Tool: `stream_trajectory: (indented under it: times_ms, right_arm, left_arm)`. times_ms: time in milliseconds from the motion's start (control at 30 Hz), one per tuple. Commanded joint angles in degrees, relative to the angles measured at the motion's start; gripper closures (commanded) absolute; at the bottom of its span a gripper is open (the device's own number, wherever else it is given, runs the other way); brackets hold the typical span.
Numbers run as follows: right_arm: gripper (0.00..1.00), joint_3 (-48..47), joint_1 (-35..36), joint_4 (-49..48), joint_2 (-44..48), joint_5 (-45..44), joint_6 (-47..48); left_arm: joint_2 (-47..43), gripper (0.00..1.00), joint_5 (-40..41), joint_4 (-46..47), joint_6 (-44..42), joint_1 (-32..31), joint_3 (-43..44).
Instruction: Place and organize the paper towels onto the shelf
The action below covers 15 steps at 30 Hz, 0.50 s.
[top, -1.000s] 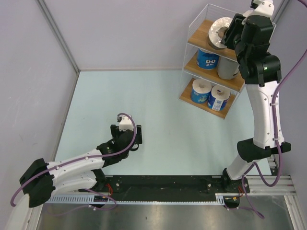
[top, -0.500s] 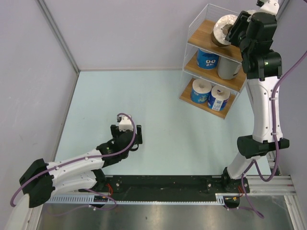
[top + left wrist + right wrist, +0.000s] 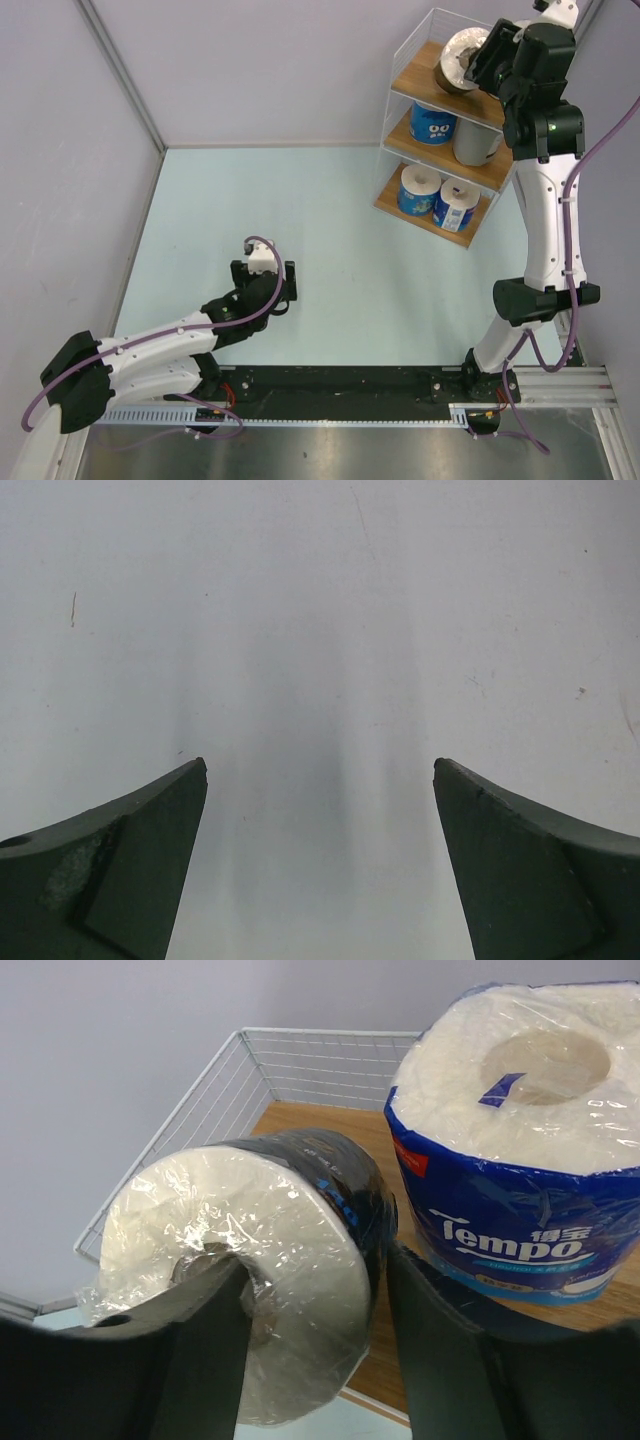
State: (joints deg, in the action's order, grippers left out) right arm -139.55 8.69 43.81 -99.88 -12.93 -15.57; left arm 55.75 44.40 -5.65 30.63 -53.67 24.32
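The shelf (image 3: 425, 62) stands at the far right. My right gripper (image 3: 482, 66) is at its top tier, opening on the black-wrapped roll (image 3: 458, 60). In the right wrist view the gripper (image 3: 312, 1265) has one finger in the core of the black roll (image 3: 290, 1260) and the other outside its wrapper. The roll is tilted over the top board (image 3: 300, 1120), next to an upright blue roll (image 3: 520, 1160). A blue roll (image 3: 433, 122) and the grey roll (image 3: 474, 143) stand on the middle tier. Two blue rolls (image 3: 418, 190) (image 3: 456, 205) stand on the bottom tier. My left gripper (image 3: 288, 285) (image 3: 320, 765) is open and empty.
The white wire frame (image 3: 200, 1110) rims the top tier at the left and back. Grey walls close the table at the left, back and right. The left arm lies low over the pale table (image 3: 330, 230) near the front.
My right gripper has carried the black roll a little way over the top tier. The left arm has not moved.
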Motion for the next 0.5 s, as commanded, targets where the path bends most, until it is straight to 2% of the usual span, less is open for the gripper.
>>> stream_trajectory:
  times_ms: [0,167,467]
  right_arm:
    - [0.38,-2.66,-0.43,-3.56,-0.32,1.67,-0.86]
    - [0.3,-2.92,-0.6,-4.61,-0.93,2.03,-1.39]
    - [0.28,-3.01,-1.39,-6.54,-2.25,2.12,-2.36]
  left_arm:
    - [-0.02,0.0,-0.28,0.9,0.92,-0.3,0.12]
    - [-0.29,0.0,-0.54,-0.15,1.09,-0.3,0.38]
    - [-0.46,0.0,-0.9,-0.15,0.92,-0.3,0.38]
